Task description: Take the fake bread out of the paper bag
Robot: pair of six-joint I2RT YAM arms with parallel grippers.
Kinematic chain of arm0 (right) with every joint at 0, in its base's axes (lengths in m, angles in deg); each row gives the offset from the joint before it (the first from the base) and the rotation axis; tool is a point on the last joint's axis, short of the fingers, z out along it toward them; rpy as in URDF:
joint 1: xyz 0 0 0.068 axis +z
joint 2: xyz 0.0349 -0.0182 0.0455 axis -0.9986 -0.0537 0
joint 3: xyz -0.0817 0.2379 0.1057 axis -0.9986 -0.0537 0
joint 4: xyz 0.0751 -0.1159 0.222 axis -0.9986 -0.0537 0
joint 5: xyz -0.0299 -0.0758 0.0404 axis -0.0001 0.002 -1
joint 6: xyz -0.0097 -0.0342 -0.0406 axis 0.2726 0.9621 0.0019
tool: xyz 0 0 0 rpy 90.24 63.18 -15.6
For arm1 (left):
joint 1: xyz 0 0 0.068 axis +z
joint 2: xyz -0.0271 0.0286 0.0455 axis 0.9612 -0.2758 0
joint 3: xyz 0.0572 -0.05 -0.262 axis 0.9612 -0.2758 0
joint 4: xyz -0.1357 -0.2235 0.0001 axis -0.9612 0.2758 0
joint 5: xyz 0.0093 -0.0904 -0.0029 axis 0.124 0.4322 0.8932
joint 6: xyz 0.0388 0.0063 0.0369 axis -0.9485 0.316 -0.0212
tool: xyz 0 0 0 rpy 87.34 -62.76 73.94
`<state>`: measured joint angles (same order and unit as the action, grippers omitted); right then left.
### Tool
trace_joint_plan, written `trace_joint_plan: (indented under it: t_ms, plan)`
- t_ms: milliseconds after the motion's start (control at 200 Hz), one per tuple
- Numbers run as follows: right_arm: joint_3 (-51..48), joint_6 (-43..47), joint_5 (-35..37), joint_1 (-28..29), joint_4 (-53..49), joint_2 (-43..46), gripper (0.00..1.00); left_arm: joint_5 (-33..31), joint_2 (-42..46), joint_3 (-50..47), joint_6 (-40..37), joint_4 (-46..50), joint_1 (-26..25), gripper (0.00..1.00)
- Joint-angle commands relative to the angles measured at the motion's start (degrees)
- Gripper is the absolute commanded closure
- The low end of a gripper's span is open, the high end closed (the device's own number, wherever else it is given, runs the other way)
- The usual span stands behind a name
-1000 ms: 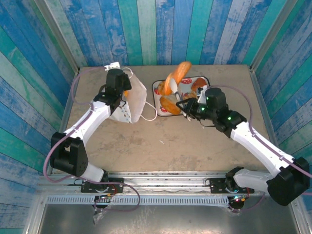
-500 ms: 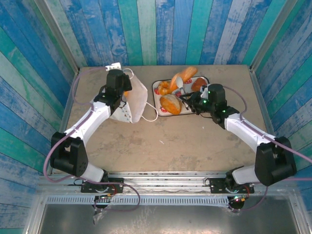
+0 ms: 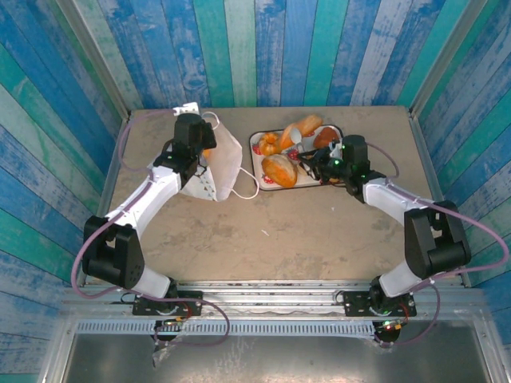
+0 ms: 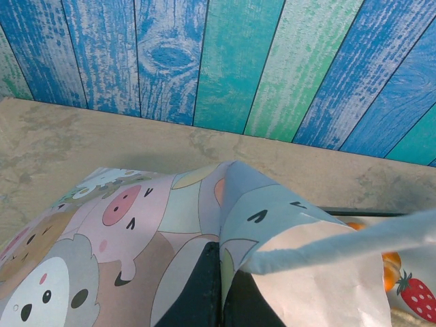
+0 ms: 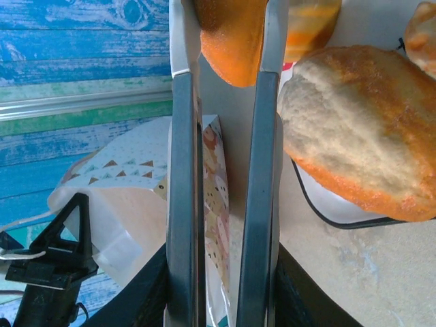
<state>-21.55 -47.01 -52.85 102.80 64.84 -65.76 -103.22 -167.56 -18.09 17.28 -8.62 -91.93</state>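
The white paper bag (image 3: 215, 163) lies tipped at the back left of the table. My left gripper (image 3: 194, 137) is shut on its upper edge. In the left wrist view the bag's cartoon-animal print (image 4: 136, 218) is pinched between the left gripper's (image 4: 221, 289) dark fingers, with a white cord handle (image 4: 340, 246) running to the right. My right gripper (image 3: 300, 153) reaches over the tray, shut on an orange piece of fake bread (image 5: 230, 37). A large roll (image 5: 361, 129) lies just left of its fingers (image 5: 182, 170). Other fake bread (image 3: 279, 169) rests on the tray.
The strawberry-print white tray (image 3: 255, 156) with a black rim sits at the back centre, right of the bag. Blue and green plank walls close in the table at the back and sides. Bare tabletop (image 3: 295, 231) lies in front of the bag and tray.
The right gripper has brought its bread down from high above the tray to just over it, and the arm has stretched toward the back. The left gripper and bag have not moved.
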Motion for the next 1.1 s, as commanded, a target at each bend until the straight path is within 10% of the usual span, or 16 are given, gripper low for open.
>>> trace_joint_plan:
  t_ms: [0,1092]
  plan:
    - [2.2,0.5,-1.3,-0.8,4.3,-0.5,0.75,0.5,-0.8,-0.6,-0.3,-1.2,0.2,0.99]
    - [-1.4,-4.4,4.4,1.2,5.9,-4.4,0.7,2.2,0.7,-1.9,0.3,-2.1,0.2,1.0]
